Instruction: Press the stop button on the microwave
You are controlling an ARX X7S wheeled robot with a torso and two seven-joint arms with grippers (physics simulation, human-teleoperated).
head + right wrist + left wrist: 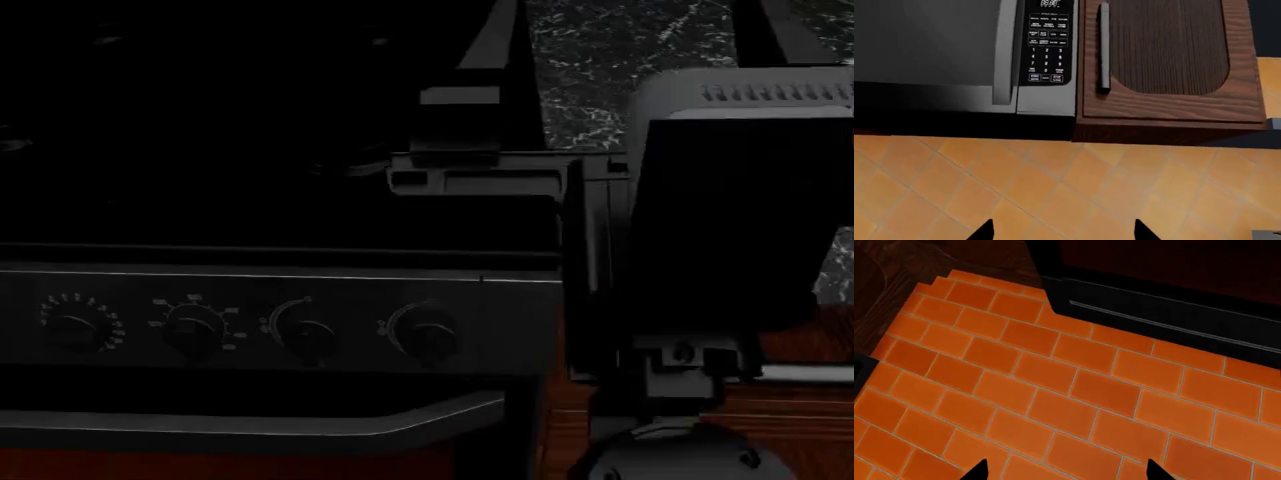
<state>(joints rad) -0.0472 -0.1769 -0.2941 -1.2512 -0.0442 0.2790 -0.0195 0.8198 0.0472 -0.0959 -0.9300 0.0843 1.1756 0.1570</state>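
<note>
My right hand [1062, 231], fingertips spread open, faces the microwave [961, 55]; I should aim one fingertip squarely at the stop button [1057, 78], keypad's bottom corner.

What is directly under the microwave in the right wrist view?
Under the microwave there is orange tiled wall. Its underside is a dark band with no visible detail. The gripper is not touching it.
</note>
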